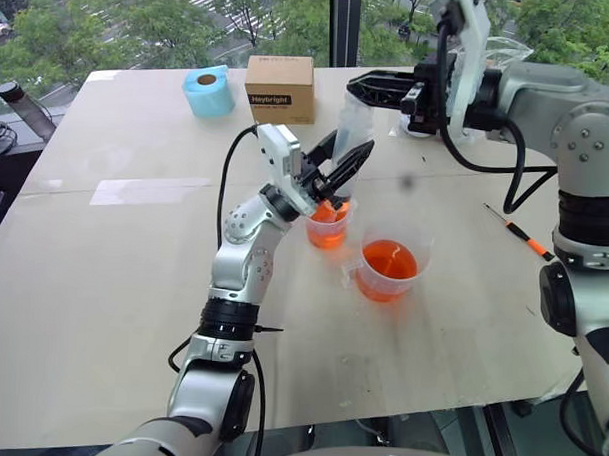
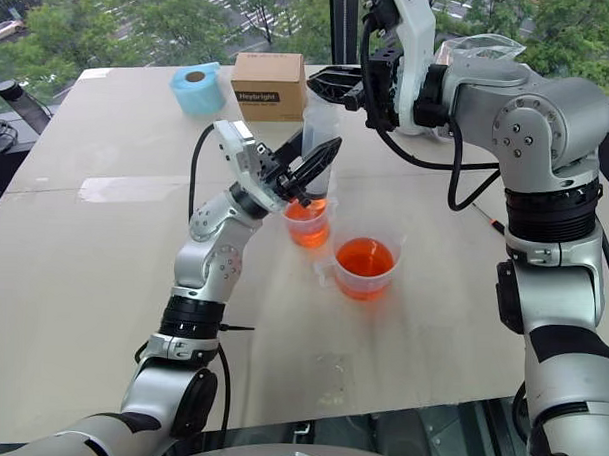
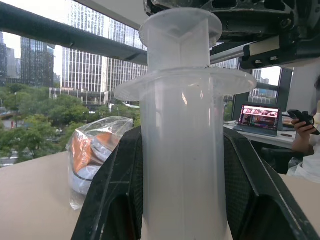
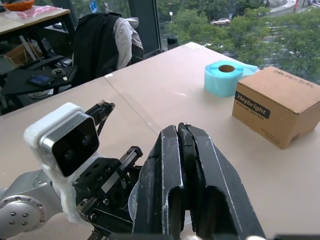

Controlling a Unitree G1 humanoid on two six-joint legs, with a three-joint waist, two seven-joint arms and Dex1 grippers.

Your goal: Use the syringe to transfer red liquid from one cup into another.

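The clear syringe stands upright with my left gripper shut around its barrel. Its lower end hangs over the small cup of red liquid and is hidden behind my fingers. The barrel looks clear. The wider measuring cup, also holding red liquid, sits just right of the small one. My right gripper reaches in level from the right, its fingers shut together with nothing between them, right over the plunger's top.
At the table's far side stand a cardboard box and a blue tape roll. An orange-handled screwdriver lies at the right. A plastic bag sits far right, and a bottle stands off the left edge.
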